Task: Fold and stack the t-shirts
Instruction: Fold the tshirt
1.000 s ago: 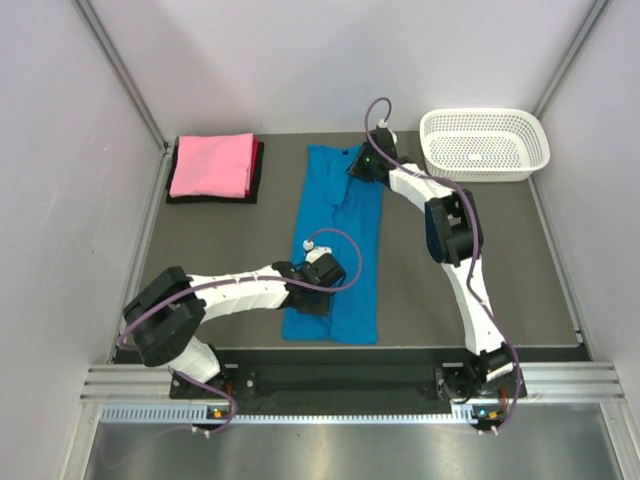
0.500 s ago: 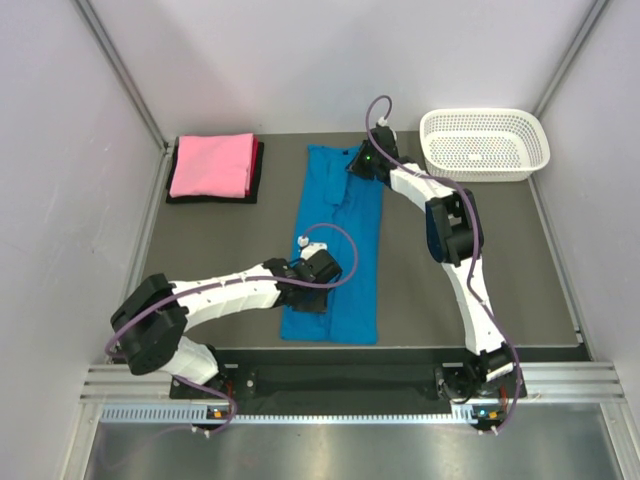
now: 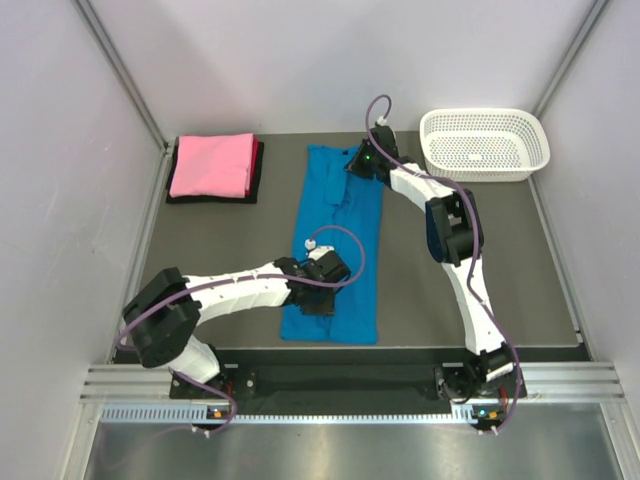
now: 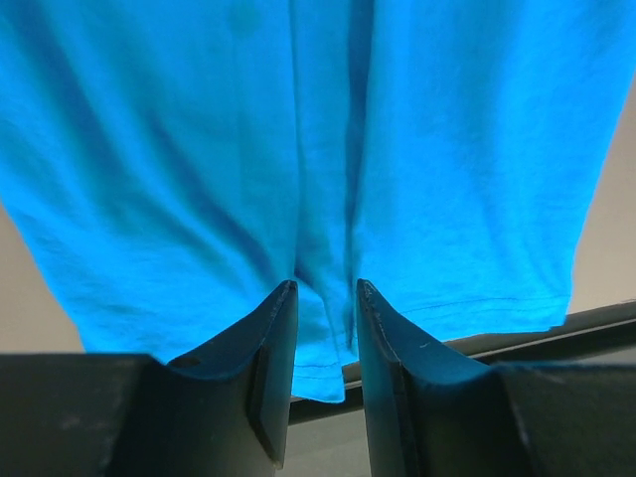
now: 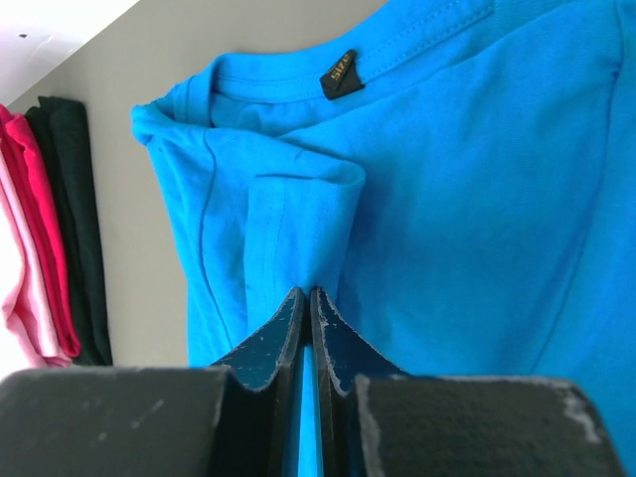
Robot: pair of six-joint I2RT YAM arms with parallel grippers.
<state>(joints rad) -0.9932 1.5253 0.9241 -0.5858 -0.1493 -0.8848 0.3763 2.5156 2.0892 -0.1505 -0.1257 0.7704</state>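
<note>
A bright turquoise-blue t-shirt lies folded into a long strip down the middle of the table. My right gripper is at its far end by the collar, shut on a thin fold of the blue cloth; the right gripper has cloth pinched between its pads. My left gripper is low over the near hem. The left gripper stands open, fingertips down on the blue cloth either side of a lengthwise crease. A folded pink t-shirt lies on a dark one at the far left.
A white perforated basket stands at the far right corner. Pale walls close in the table on the left, back and right. The table's near edge and a metal rail run just beyond the hem.
My right gripper's jaws have closed onto the cloth near the collar. My left arm's elbow swung out and back, with the gripper staying over the near hem.
</note>
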